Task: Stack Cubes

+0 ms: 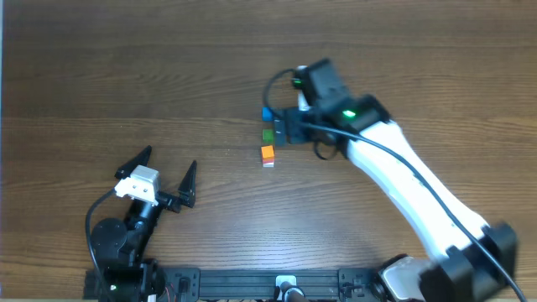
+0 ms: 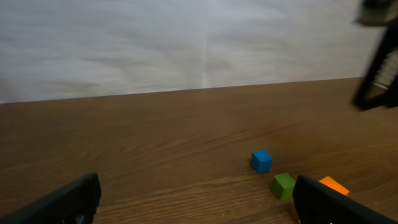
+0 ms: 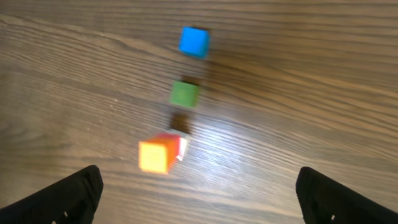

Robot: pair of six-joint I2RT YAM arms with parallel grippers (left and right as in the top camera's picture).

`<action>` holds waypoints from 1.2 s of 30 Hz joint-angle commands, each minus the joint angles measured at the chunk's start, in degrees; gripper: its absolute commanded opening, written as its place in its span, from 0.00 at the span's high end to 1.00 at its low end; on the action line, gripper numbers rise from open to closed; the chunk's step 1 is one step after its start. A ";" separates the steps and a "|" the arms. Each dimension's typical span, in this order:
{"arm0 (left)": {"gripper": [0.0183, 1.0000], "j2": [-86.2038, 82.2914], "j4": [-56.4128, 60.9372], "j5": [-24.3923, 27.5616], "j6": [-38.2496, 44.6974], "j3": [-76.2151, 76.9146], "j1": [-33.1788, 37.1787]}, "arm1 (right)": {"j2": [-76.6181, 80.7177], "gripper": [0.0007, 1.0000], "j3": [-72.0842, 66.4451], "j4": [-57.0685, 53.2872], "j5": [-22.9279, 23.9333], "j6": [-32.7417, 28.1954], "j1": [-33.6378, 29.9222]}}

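Blue cube [image 3: 194, 42], green cube [image 3: 185, 93], orange cube [image 3: 155, 155]

A brown wooden table [image 1: 126, 75] with long streaks of grain running across it. Three small cubes lie on it in a short straight row, near one another but not touching: a blue cube [image 1: 267, 113] at the far end, a green cube [image 1: 268, 134] in the middle, an orange cube [image 1: 268, 152] at the near end. Something white and red lies under the orange cube; what it is cannot be told.

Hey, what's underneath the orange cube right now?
A sliver of red and white peeks out at the edge of the orange cube, perhaps another cube beneath. The orange cube hides the rest.
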 commanded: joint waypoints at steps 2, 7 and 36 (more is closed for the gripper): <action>0.00 -0.31 -0.09 0.55 0.68 -0.24 -0.35 | 8.46 0.01 8.02 -1.92 3.54 5.35 3.63; 0.00 -0.31 -0.09 0.55 0.68 -0.24 -0.35 | 17.03 0.01 15.50 -5.99 3.98 7.26 4.42; 0.00 -0.31 -0.09 0.55 0.68 -0.24 -0.35 | 35.39 0.05 19.04 -3.50 4.13 12.09 3.96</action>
